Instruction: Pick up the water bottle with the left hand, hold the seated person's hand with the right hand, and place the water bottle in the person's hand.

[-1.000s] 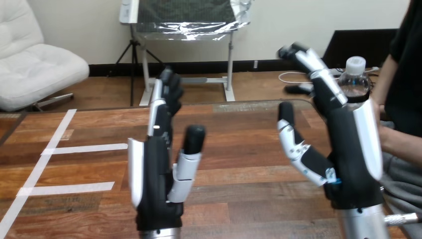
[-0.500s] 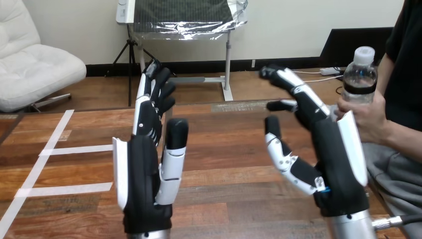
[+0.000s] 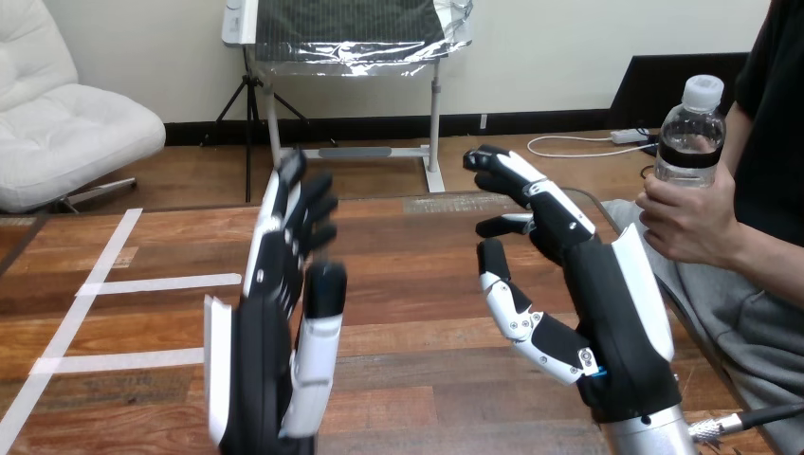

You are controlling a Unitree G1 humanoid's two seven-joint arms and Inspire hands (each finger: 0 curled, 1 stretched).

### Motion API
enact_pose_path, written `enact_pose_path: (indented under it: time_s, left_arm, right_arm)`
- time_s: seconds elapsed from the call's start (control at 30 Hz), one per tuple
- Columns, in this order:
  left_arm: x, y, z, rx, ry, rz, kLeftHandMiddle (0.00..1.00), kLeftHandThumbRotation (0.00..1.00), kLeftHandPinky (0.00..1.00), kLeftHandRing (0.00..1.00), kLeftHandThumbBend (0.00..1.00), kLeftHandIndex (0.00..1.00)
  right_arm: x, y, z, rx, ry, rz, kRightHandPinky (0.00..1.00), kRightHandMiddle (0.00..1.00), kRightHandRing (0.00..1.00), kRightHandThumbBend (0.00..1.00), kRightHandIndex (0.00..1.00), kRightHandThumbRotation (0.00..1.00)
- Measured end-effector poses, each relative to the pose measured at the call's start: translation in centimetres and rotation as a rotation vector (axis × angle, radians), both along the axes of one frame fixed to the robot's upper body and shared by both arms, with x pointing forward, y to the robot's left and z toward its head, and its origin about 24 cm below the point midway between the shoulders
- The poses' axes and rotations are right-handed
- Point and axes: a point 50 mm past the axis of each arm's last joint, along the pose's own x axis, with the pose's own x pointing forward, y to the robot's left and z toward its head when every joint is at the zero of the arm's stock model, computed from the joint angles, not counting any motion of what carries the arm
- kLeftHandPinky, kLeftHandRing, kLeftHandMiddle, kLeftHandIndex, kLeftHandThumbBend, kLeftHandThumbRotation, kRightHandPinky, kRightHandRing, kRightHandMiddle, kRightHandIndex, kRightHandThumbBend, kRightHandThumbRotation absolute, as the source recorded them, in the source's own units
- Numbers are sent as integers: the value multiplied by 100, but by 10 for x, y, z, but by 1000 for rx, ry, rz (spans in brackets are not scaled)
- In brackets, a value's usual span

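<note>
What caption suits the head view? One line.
Left hand and right hand open above the table; the person's hand holds the water bottle.

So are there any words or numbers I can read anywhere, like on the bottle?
No text here can be read.
The water bottle, in the person's hand: its dark label band is too small to read.
The left hand and right hand: no writing seen.
The white tape on the table: plain strips, no letters.
</note>
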Motion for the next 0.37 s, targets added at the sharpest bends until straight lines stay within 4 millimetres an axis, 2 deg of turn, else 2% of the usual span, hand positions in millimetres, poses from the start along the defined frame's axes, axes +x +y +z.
enact_pose_path:
  time_s: [0.37]
  left_arm:
    - [-5,4,-5,-13,33,12,86,100,75,82,46,88]
  right_arm:
    - [-5,-1,-5,18,30,-3,64,89,82,14,81,28]
